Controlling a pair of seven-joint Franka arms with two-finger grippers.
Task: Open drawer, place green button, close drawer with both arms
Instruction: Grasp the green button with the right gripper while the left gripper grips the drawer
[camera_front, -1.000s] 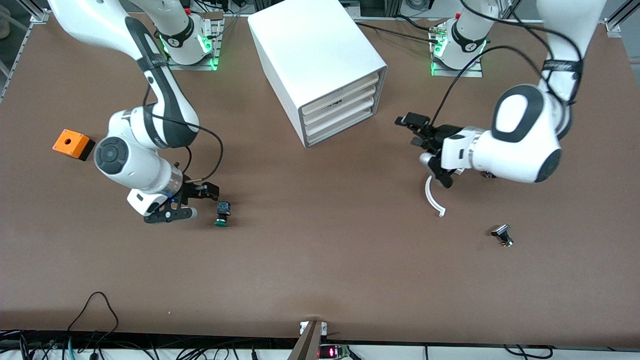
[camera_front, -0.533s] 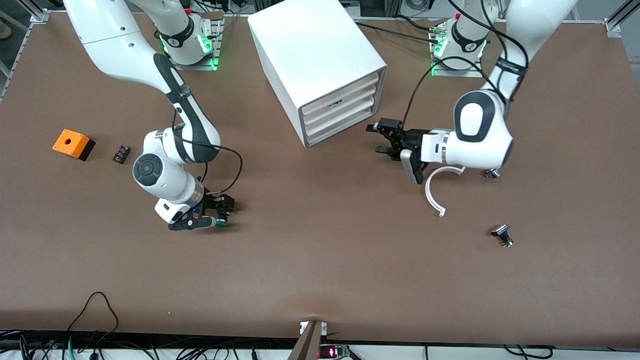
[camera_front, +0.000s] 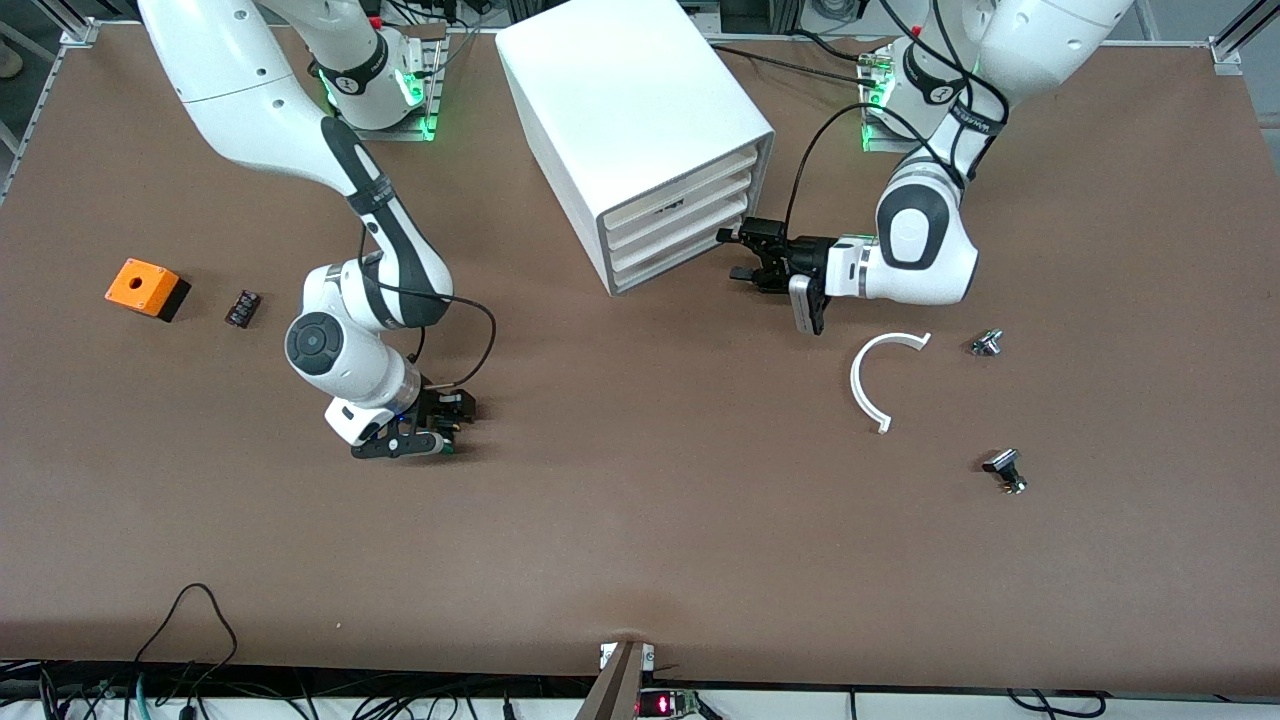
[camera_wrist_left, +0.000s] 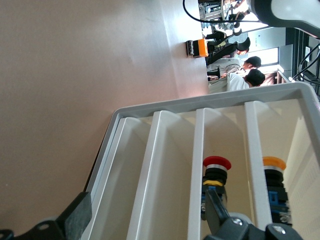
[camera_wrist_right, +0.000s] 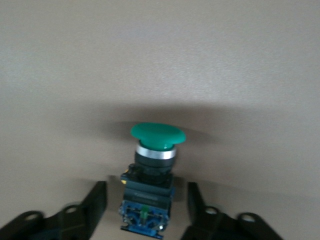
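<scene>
Right tool (camera_front: 440, 425) is down at the counter (camera_front: 640, 560) toward the right arm's end, straddling the green-capped button (camera_wrist_right: 152, 165); a second ago the button lay clear of it, just beside its tips. In the right wrist view the fingers (camera_wrist_right: 95, 202) flank the button's black-and-blue body with a gap showing on each side, so they look to be drawing in but not yet clamped. The button lies on the counter, cap pointing away from the wrist. Left tool (camera_front: 752, 255) has swung in from over the white curved strip (camera_front: 872, 378) and now sits just in front of the cabinet (camera_front: 620, 110), level with the lower drawer (camera_front: 680, 245) fronts, fingers apart and holding nothing. The left wrist view shows the drawer stack close up, with red-capped (camera_wrist_left: 216, 172) and orange-capped (camera_wrist_left: 274, 172) buttons inside. All drawers read as closed from the front. Judgement: both arms are at their approach points together; the drawer pull and the button pickup are each about to start, nothing yet done. Risk: the button may roll or twist as the fingers meet it. Orange box (camera_front: 140, 285) and small metal parts (camera_front: 1005, 470) lie well apart, untouched.
</scene>
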